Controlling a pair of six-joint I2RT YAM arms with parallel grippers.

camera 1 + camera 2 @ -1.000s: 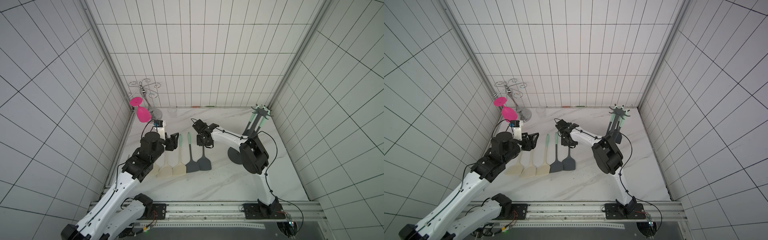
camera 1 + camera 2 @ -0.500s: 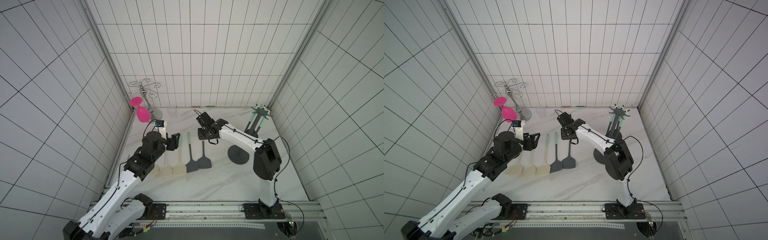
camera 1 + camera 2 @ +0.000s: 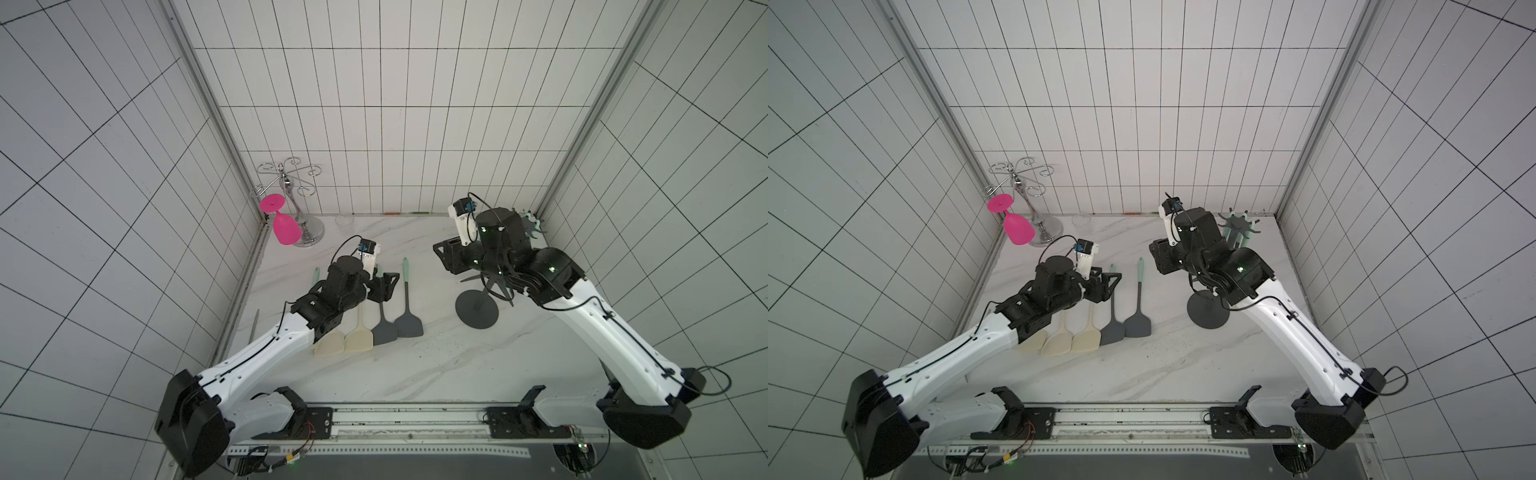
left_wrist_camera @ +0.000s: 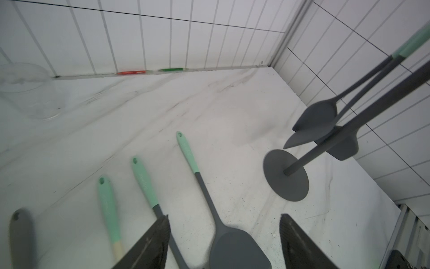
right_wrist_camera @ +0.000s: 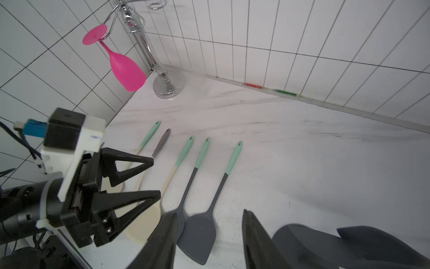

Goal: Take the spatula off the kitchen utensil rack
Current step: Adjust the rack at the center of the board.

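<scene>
**A:** What is the right gripper doing?

**B:** I have its jaws spread with nothing between them. Just beside the fingers are the dark grey blades of the hanging spatulas. I can't tell whether a jaw touches them.

**A:** So the spatula is on the rack?

**B:** Yes. They hang by their mint handles from the hook star of the kitchen utensil rack, close behind my wrist.

**A:** What worries you?

**B:** The rack itself. It has a thin pole on a flat round base, and my arm crowds it. If I pull sideways instead of lifting the handle's hole clear of its hook, I think the whole stand tips. Closing on two handles at once would drag a neighbour along.

**A:** And farther out?

**B:** Ahead of the fingers and below them, a row of spatulas lies flat on the marble tabletop. My left gripper hangs over that row with its jaws wide and empty. A freed blade swung across could strike it.
</scene>
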